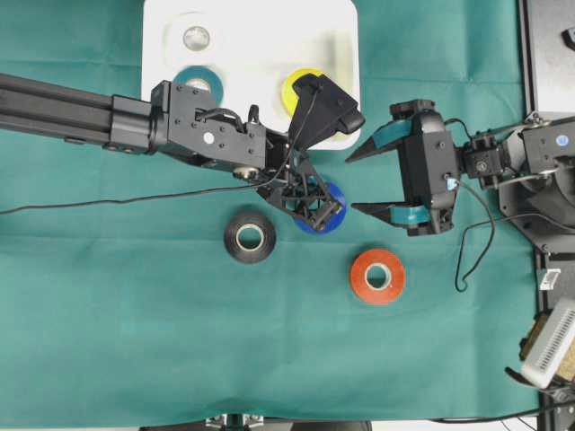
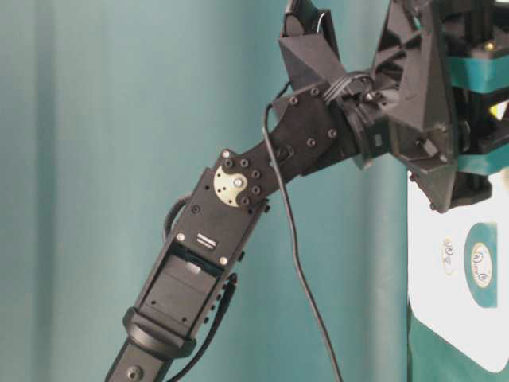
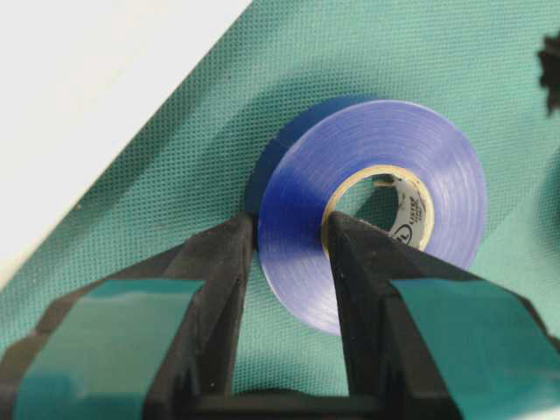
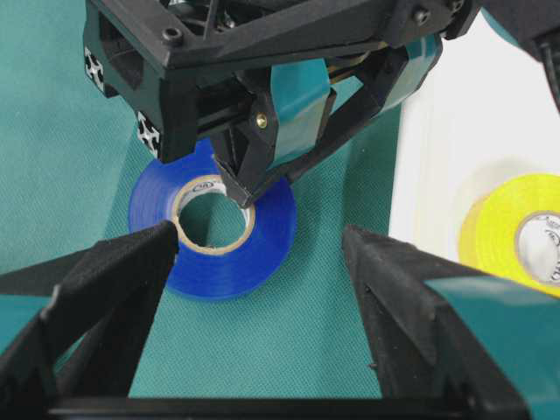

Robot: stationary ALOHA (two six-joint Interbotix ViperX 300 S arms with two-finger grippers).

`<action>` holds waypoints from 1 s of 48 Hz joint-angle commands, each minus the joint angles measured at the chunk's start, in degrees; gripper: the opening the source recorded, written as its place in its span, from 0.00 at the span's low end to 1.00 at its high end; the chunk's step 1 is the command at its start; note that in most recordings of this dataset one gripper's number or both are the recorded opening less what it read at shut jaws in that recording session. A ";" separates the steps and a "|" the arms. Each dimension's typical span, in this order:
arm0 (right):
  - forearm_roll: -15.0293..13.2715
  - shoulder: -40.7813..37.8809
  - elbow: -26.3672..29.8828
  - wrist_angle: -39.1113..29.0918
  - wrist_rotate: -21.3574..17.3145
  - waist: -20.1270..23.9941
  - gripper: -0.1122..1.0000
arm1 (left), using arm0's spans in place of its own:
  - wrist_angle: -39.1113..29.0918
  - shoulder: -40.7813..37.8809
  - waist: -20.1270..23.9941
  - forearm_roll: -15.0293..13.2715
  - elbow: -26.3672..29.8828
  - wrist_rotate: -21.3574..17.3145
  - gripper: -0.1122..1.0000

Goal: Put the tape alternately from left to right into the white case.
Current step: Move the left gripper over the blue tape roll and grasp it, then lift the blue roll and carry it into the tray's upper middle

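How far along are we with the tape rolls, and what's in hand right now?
Three rolls already sit in the white case: white roll, teal roll and yellow roll. In hand: the left gripper is shut on the wall of the blue roll, which lies on the cloth. The right gripper hangs open beside it. Left to place: blue, the black roll and the red roll.

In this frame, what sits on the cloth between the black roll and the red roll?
Only bare green cloth lies between the black roll and the red roll in the overhead view; the blue roll, pinched by the left claw, sits above that stretch.
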State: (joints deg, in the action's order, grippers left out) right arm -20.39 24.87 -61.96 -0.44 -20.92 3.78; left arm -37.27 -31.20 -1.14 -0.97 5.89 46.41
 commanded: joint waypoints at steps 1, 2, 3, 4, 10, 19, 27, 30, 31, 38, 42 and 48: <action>-0.09 0.62 0.53 0.53 0.00 0.09 0.82 | 0.18 1.67 0.44 0.18 1.49 -0.09 0.07; -0.09 0.62 0.53 0.53 0.00 0.09 0.82 | 0.18 1.67 0.44 0.18 1.49 -0.09 0.07; -0.09 0.62 0.53 0.53 0.00 0.09 0.82 | 0.18 1.67 0.44 0.18 1.49 -0.09 0.07; -0.09 0.62 0.53 0.53 0.00 0.09 0.82 | 0.18 1.67 0.53 0.09 1.58 -0.09 0.07; -0.09 0.62 0.53 0.53 0.00 0.09 0.82 | 0.18 1.85 0.44 0.09 1.41 -0.18 0.07; -0.09 0.62 0.53 0.62 -0.09 0.18 0.82 | 0.18 2.90 0.00 0.18 1.05 -0.35 0.07; -0.09 0.62 0.53 0.62 -0.09 0.26 0.82 | 0.00 5.01 -0.70 0.26 0.00 -0.35 0.07; -0.09 0.62 0.53 0.70 -0.09 0.35 0.82 | -0.18 5.89 -0.88 0.35 -0.62 -0.35 0.07; -0.09 0.62 0.53 0.79 -0.09 0.44 0.82 | -0.18 6.42 -0.97 0.26 -0.97 -0.35 0.07; -0.09 0.62 0.53 1.41 -0.09 0.62 0.82 | -0.18 9.23 -1.14 0.26 -2.99 -0.44 0.07; -0.09 0.62 0.53 1.41 -0.09 0.70 0.82 | -0.18 10.90 -1.14 0.26 -4.04 -0.44 0.07; -0.09 0.62 0.53 1.41 -0.09 0.79 0.82 | -0.18 12.92 -1.23 0.26 -5.62 -1.58 0.07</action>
State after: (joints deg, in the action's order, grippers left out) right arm -20.30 24.87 -61.96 0.44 -20.92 4.39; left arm -37.62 -22.06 -2.20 -0.88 0.09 45.18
